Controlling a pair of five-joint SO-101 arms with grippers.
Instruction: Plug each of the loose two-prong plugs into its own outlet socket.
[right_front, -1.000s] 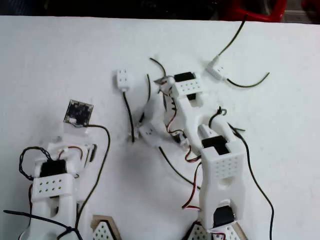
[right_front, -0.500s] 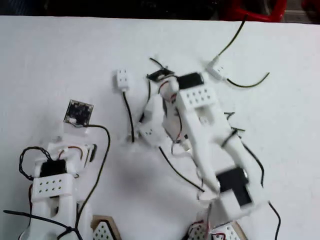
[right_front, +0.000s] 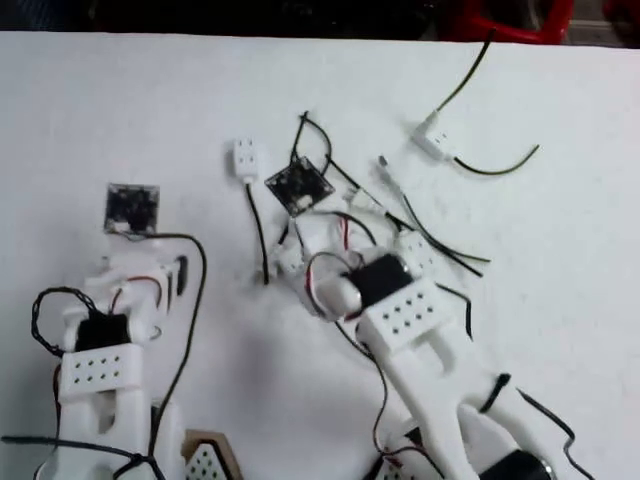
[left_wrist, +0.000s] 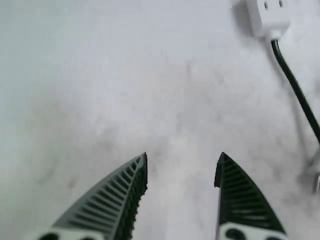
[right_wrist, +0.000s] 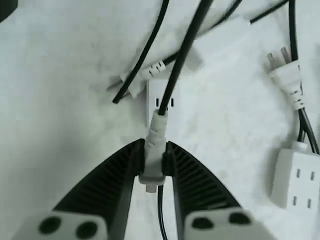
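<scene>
Right gripper (right_wrist: 155, 145) fingers clamped on a two-prong plug (right_wrist: 151, 167), held just short of an outlet socket (right_wrist: 159, 102) lying on the tabletop (right_wrist: 60, 100). Loose plug (right_wrist: 287, 75) lies near a second socket (right_wrist: 295, 177). Left gripper (left_wrist: 182, 161) fingers apart, gripping nothing, third socket (left_wrist: 267, 17) well apart from them.

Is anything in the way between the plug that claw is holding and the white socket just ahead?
Yes. A black cable lies across the socket, directly ahead of the plug held in the right claw. It looks like the plug's own cord.
</scene>
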